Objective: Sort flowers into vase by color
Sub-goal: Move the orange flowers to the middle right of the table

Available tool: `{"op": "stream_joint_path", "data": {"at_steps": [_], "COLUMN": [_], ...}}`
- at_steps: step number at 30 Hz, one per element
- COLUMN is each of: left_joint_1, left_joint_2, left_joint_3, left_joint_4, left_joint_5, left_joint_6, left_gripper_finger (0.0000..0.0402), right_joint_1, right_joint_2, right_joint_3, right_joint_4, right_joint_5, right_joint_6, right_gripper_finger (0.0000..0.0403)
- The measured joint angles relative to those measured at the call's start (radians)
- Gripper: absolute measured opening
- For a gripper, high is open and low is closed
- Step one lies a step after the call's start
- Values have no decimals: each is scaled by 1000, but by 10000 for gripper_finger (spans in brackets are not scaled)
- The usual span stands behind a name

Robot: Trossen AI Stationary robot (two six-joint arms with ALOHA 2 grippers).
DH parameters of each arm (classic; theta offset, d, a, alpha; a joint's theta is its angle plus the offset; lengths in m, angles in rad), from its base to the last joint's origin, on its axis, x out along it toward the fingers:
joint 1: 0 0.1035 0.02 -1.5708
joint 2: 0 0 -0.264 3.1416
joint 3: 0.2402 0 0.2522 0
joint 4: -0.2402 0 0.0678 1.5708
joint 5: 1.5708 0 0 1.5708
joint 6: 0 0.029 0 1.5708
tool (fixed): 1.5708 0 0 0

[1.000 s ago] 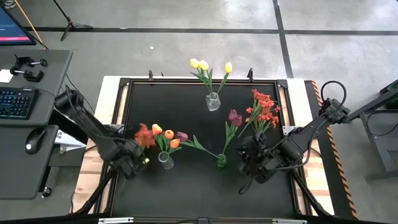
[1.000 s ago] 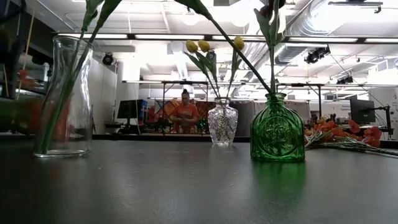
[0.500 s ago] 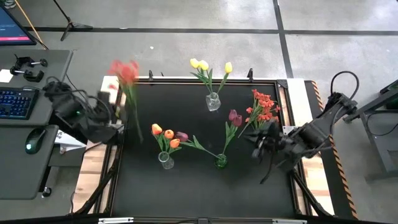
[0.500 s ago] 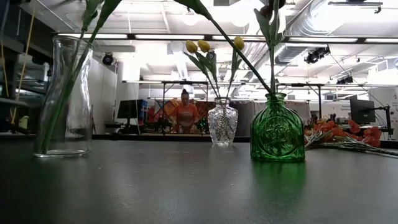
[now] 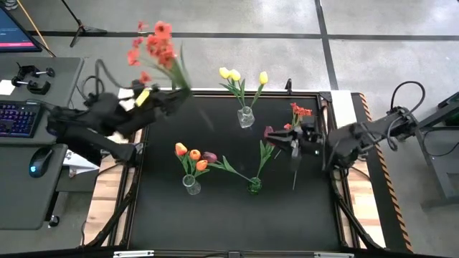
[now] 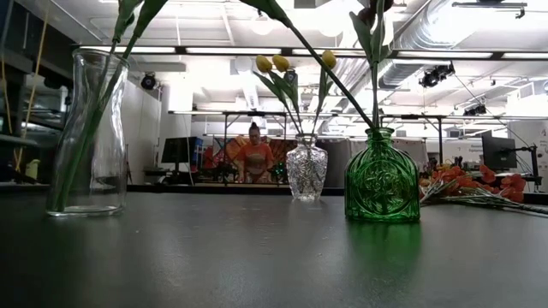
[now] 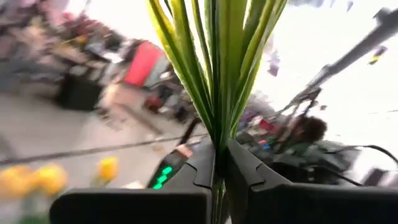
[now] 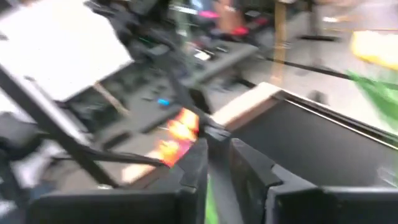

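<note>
High view: the left gripper [image 5: 174, 95], jaws pinching the red flower bunch [image 5: 153, 44], holds it above the counter's [image 5: 215, 215] far-left corner. The right gripper [image 5: 295, 148] is open and empty between the maroon tulip [image 5: 270, 134] and remaining red flowers [image 5: 301, 111].

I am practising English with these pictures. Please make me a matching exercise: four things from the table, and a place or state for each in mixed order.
Things:
1. yellow tulips
2. green vase
3. red flowers
4. orange tulips

Places or states:
A. lifted by the left gripper
B. in the small clear vase at the table's far edge
C. holds dark purple tulips
D. in the tall clear vase

Pairs: 1-B, 2-C, 3-A, 4-D
</note>
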Motion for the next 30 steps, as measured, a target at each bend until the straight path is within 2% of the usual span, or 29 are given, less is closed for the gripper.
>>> {"op": "stream_joint_path", "data": {"at_steps": [2, 5, 9, 13, 17, 23, 26, 30], "left_joint_1": [74, 158, 220, 245, 251, 261, 268, 275], "left_joint_2": [71, 197, 376, 517, 623, 673, 667, 651], "left_joint_3": [33, 105, 222, 338, 424, 488, 488, 488], "left_joint_4": [62, 63, 77, 78, 73, 43, 4, -33], "left_joint_5": [122, 313, 516, 654, 695, 707, 709, 712], "left_joint_6": [-7, -74, -121, -165, -165, -164, -151, -136], "left_gripper_finger": [0, 0, 0, 0, 0, 0, 0, 0], "right_joint_1": [-44, -78, -115, -154, -183, -202, -202, -207], "right_joint_2": [0, -4, -9, -6, -7, -7, -8, -15], "right_joint_3": [0, 0, 0, 0, 0, 0, 0, 0], "right_joint_4": [93, 177, 160, 118, 99, 87, 78, 80], "right_joint_5": [-92, -144, -165, -176, -179, -201, -198, -181], "right_joint_6": [-53, -108, -141, -170, -178, -182, -187, -210], "right_gripper_finger": [85, 129, 183, 206, 208, 202, 177, 109]}}
